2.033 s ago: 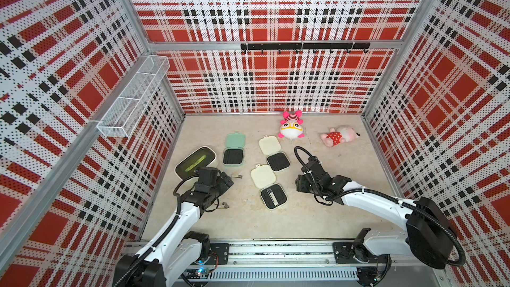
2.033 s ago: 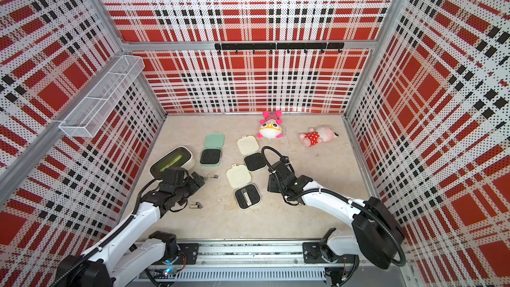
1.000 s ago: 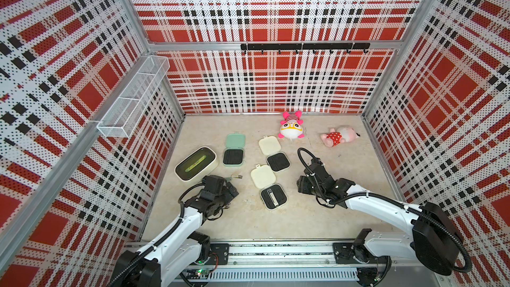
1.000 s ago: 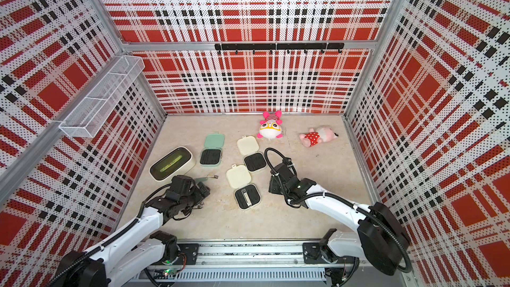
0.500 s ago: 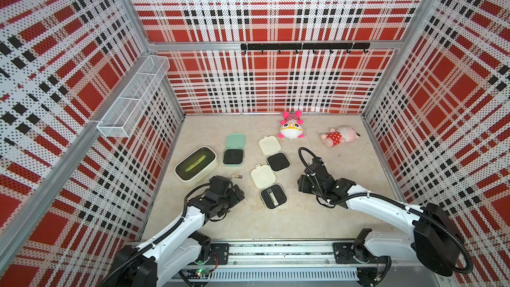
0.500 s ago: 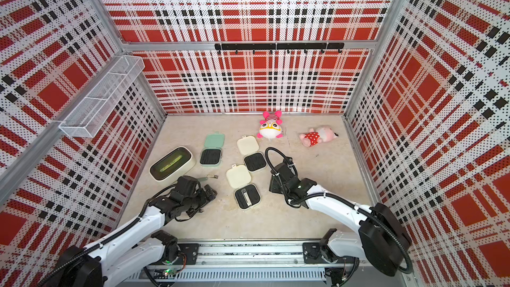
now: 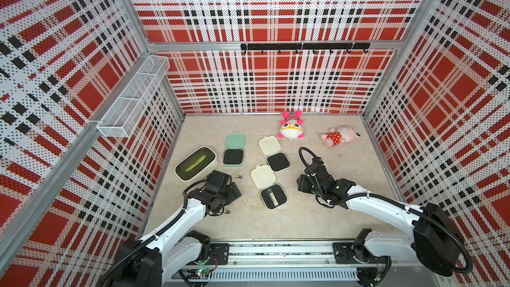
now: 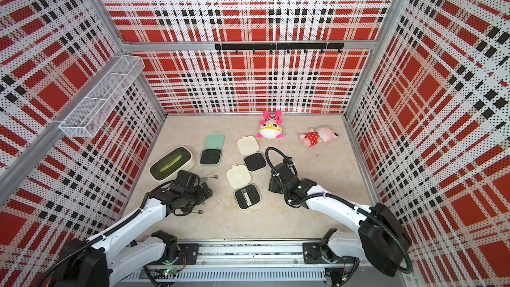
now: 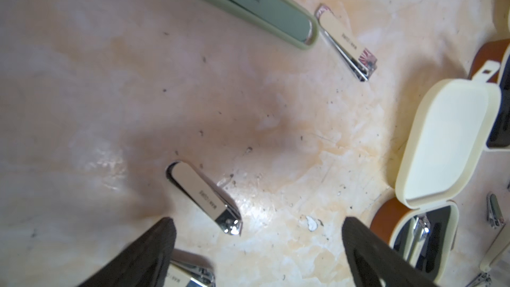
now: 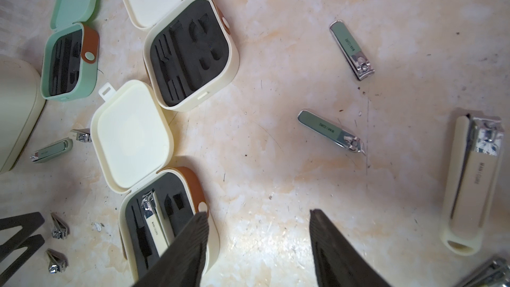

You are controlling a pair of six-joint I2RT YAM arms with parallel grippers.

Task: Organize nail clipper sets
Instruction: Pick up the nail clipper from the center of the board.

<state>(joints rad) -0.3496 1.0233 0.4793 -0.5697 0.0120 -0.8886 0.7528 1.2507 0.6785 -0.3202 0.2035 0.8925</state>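
The beige tabletop (image 7: pixel 345 216) is boxed in by plaid walls. It is reached by the left arm (image 7: pixel 176 225) from 7 o'clock and by the right arm (image 7: pixel 380 205) from 5 o'clock. A cream bin (image 7: pixel 196 163) with a dark green inside is set at 9 o'clock, near the left wall.

Three cases are laid open in both top views, each lid folded flat toward 12 o'clock. The mint case (image 7: pixel 234 150) is placed at 11 o'clock, just beside the bin. The far cream case (image 7: pixel 273 153) is found near the middle, and its black insert is shown with bare cut-outs in the right wrist view. The near cream case (image 7: pixel 267 187) is set at 6 o'clock of it, and a cream-handled clipper (image 10: pixel 150 216) is seated in its insert. Two pink plush toys (image 7: pixel 291 128) are left by the back wall, at 12 and 1 o'clock.

The left jaws are held wide apart, low over the tabletop at 8 o'clock, and nothing is gripped. A small silver clipper (image 9: pixel 204 197) is seen lying just ahead of them.

The right jaws are held at 3 o'clock of the near cream case, partly apart, with only bare tabletop between them. Beyond them a large cream clipper (image 10: pixel 472 183), a green-faced clipper (image 10: pixel 352 51) and a second green-faced clipper (image 10: pixel 329 132) are scattered loose.
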